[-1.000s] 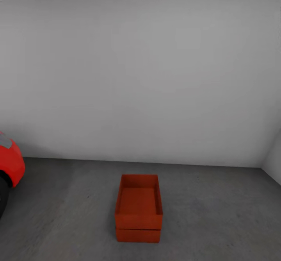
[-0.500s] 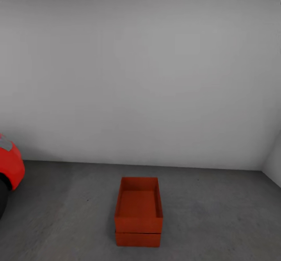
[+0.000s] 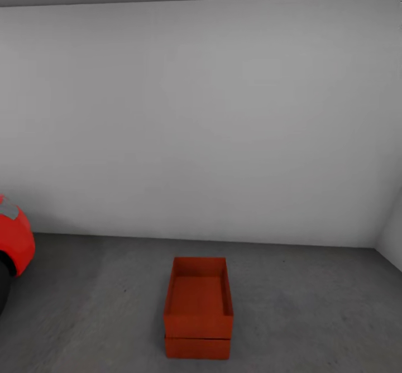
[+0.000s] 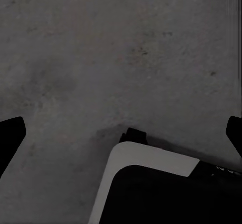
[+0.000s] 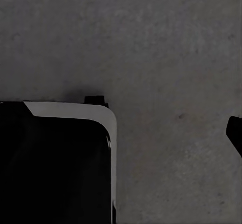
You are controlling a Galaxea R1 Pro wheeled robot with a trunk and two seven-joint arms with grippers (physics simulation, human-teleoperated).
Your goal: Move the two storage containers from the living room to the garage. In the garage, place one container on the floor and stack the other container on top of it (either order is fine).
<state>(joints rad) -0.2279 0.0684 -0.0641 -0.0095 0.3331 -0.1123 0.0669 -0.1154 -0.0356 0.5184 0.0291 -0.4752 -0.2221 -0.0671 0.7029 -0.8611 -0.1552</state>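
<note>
Honestly the job looks basically done here: the two orange-red, thin-walled rectangular storage containers point(image 3: 198, 306) sit stacked one on the other on the dark grey mottled concrete floor point(image 3: 312, 311) of the garage, out in the open, well clear of the plain white back wall point(image 3: 212, 122) and the red car point(image 3: 14, 242) at the floor's left edge.

What could still go wrong? My guess is mostly the base. If the robot rolls forward or swings around carelessly it could nudge the stack, and those low walls don't look like they'd lock the top tray in place, so it could slide off square. The seam between the trays looks even right now though.

Arms: both wrist cameras look straight down at bare concrete with the white-and-black edge of the robot's base point(image 4: 151, 183) below, so I'd say both arms hang low beside the body. Left gripper point(image 4: 121, 133) has its dark fingertips spread wide, nothing between them. Right gripper: one fingertip point(image 5: 235, 133) pokes in, nothing held as far as I can see, but can't tell how wide it is.
</note>
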